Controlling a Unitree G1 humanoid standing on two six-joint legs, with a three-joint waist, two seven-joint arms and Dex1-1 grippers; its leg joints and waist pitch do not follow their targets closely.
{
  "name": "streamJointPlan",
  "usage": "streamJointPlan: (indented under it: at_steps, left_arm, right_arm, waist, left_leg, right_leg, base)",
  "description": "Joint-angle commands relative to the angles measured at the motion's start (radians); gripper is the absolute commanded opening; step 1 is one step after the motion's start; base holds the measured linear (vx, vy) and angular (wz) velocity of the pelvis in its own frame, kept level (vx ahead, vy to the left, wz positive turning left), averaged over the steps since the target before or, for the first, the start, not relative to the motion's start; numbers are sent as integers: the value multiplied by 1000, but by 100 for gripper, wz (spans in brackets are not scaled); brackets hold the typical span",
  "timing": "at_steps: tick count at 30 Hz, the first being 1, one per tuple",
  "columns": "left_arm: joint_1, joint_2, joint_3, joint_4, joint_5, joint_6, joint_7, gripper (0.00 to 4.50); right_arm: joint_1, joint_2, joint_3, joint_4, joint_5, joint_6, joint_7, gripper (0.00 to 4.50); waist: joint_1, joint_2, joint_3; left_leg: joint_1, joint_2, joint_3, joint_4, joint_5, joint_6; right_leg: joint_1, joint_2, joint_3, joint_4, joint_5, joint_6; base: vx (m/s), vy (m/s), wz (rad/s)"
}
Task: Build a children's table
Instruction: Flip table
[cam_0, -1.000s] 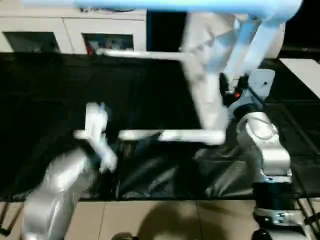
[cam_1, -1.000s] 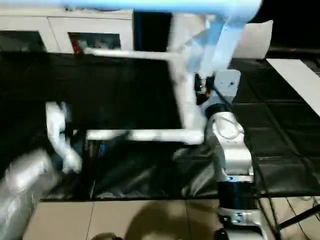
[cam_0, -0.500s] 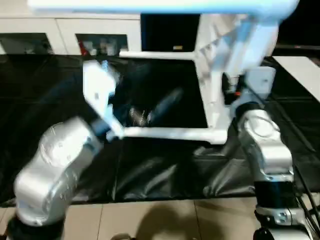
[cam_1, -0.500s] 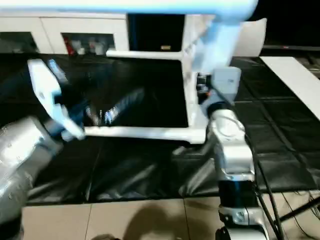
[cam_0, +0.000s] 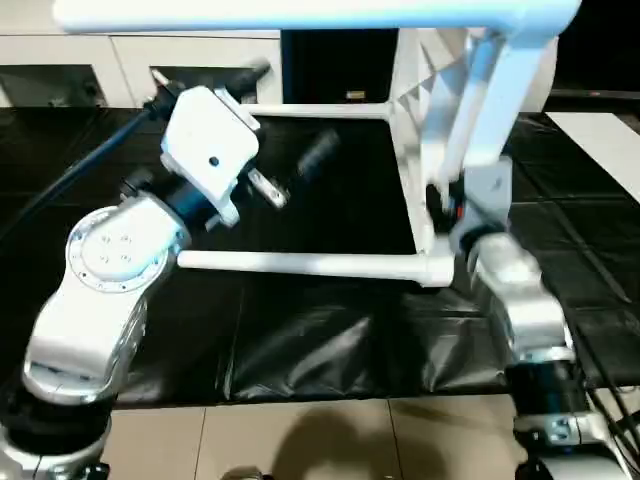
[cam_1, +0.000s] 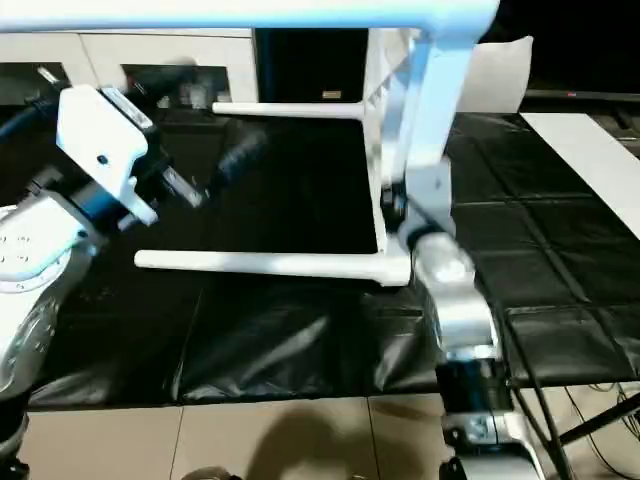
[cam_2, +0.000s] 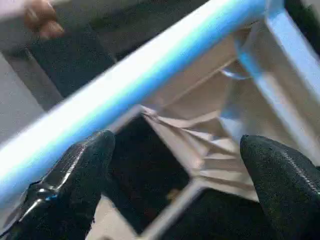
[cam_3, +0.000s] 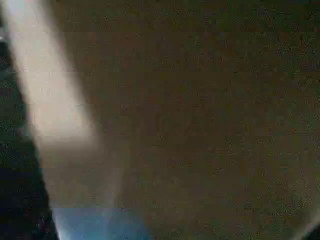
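Left wrist view: the left hand (cam_2: 177, 146) is seen released, its black fingers (cam_2: 75, 185) spread wide apart beneath a white leg (cam_2: 125, 95) and the tabletop's ribbed underside (cam_2: 210, 125), neither being touched

Left eye view: the children's table (cam_0: 425, 120) is shown tipped on its side on a black mat (cam_0: 300, 340), right of centre, a near leg (cam_0: 300, 264) laid along the mat; the right hand (cam_0: 445, 205) is pressed close to the tabletop's lower corner

Right wrist view: whether the right hand is clenched cannot be told
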Motion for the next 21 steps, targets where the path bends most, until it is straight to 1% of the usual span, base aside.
streamJointPlan:
  at_steps: [1, 2, 3, 4, 5, 6, 8, 9, 10, 11, 12, 13, 14, 15, 16, 17, 19, 20, 21]
  left_arm:
    - [-7, 12, -18, 23, 46, -68, 3, 450]
    - [-9, 20, -30, 30, 77, -90, 14, 450]
    - [-10, 23, -35, 34, 91, -99, 20, 450]
    - [-11, 24, -41, 39, 109, -108, 29, 450]
    - [-18, 28, -46, 51, 144, -122, 52, 450]
    - [-23, 34, -49, 62, 169, -142, 63, 450]
    - [-33, 47, -49, 84, 220, -186, 89, 450]
    - [-35, 50, -47, 89, 234, -207, 93, 450]
    - [-36, 53, -43, 93, 251, -226, 100, 450]
    - [-36, 54, -39, 94, 265, -246, 109, 450]
    - [-38, 52, -32, 94, 277, -265, 119, 450]
    - [-40, 52, -26, 92, 286, -270, 128, 450]
    - [-48, 54, -20, 92, 308, -272, 142, 450]
    - [-49, 55, -21, 92, 312, -272, 143, 450]
    - [-59, 66, -24, 107, 344, -270, 156, 450]
    - [-67, 78, -30, 132, 383, -270, 175, 450]
    - [-74, 89, -37, 167, 410, -276, 190, 450]
    - [-78, 94, -44, 194, 434, -283, 193, 450]
    - [-78, 94, -44, 194, 434, -283, 193, 450]
  right_arm:
    - [11, 2, -17, 20, 6, -13, 3, 282]
    - [2, 1, -15, 36, 5, -22, 2, 276]
    - [-2, 0, -15, 44, 5, -25, 2, 263]
    - [-7, -1, -14, 54, 4, -32, 2, 247]
    - [-11, -3, -13, 65, 2, -37, 3, 239]
    - [-13, -4, -11, 73, 0, -40, 3, 235]
    - [-18, -7, -9, 87, -6, -45, 5, 211]
    - [-19, -9, -8, 91, -9, -47, 6, 206]
    - [-20, -12, -6, 95, -12, -49, 8, 205]
    - [-21, -15, -4, 96, -16, -50, 9, 205]
    - [-23, -20, -1, 99, -21, -54, 11, 204]
    - [-25, -24, 2, 103, -25, -57, 12, 201]
    - [-28, -30, 4, 108, -30, -64, 13, 201]
    - [-29, -31, 4, 108, -30, -65, 14, 201]
    - [-30, -34, 6, 108, -31, -68, 16, 201]
    - [-31, -36, 8, 108, -32, -72, 19, 201]
    - [-30, -38, 13, 107, -35, -77, 23, 201]
    - [-29, -37, 17, 108, -38, -82, 25, 201]
    - [-29, -37, 17, 108, -38, -82, 25, 201]
  waist:
    - [-1, 7, -61]
    - [0, 6, -62]
    - [0, 4, -62]
    - [0, 5, -62]
    - [-1, 3, -60]
    - [-1, 4, -60]
    - [-1, 2, -60]
    - [0, 2, -60]
    - [-1, 3, -60]
    - [0, -1, -61]
    - [0, -2, -61]
    - [0, 0, -61]
    - [0, -2, -61]
    - [0, -1, -61]
    - [0, -3, -60]
    - [0, -3, -59]
    - [-1, 0, -59]
    - [0, 0, -60]
    - [1, 1, -61]
  left_leg:
    - [1, 84, -43, -72, -134, -11]
    - [2, 87, -43, -73, -128, -13]
    - [2, 87, -43, -73, -128, -11]
    - [3, 87, -43, -73, -131, -14]
    - [3, 87, -42, -74, -139, -14]
    - [2, 87, -42, -74, -141, -14]
    - [0, 85, -43, -73, -141, -11]
    - [1, 85, -43, -73, -142, -10]
    - [2, 86, -43, -73, -145, -10]
    - [1, 87, -43, -72, -138, -8]
    - [1, 88, -43, -72, -132, -7]
    - [0, 89, -43, -72, -127, -6]
    - [1, 88, -42, -72, -127, -5]
    - [1, 88, -41, -71, -129, -4]
    - [0, 86, -41, -71, -130, -1]
    - [0, 85, -41, -71, -132, 2]
    - [0, 84, -42, -71, -134, 3]
    - [1, 86, -42, -71, -132, 1]
    - [2, 86, -43, -71, -129, 0]
  right_leg:
    - [51, -112, 87, -75, -204, -100]
    - [50, -113, 87, -72, -192, -108]
    - [48, -112, 86, -73, -189, -110]
    - [49, -113, 87, -70, -187, -116]
    - [48, -113, 87, -71, -195, -119]
    - [48, -113, 87, -71, -200, -119]
    - [50, -114, 87, -72, -213, -114]
    - [49, -114, 87, -74, -219, -112]
    - [49, -115, 87, -74, -226, -111]
    - [49, -116, 88, -74, -218, -112]
    - [49, -117, 88, -72, -210, -114]
    - [48, -116, 88, -70, -198, -120]
    - [48, -116, 88, -69, -194, -124]
    - [47, -116, 87, -70, -198, -124]
    - [48, -116, 87, -70, -212, -122]
    - [47, -116, 87, -73, -230, -115]
    - [45, -114, 87, -73, -236, -107]
    - [45, -115, 87, -73, -230, -109]
    - [44, -115, 87, -73, -223, -110]
  base:
    - [0, 0, 0]
    - [0, 0, 0]
    - [0, 0, 0]
    - [0, 0, 0]
    - [0, 0, 0]
    - [0, 0, 0]
    - [0, 0, 0]
    - [0, 0, 0]
    - [0, 0, 0]
    - [0, 0, 0]
    - [0, 0, 0]
    - [0, 0, 0]
    - [0, 0, 0]
    - [0, 0, 0]
    - [0, 0, 0]
    - [0, 0, 0]
    - [0, 0, 0]
    - [0, 0, 0]
    - [0, 0, 0]
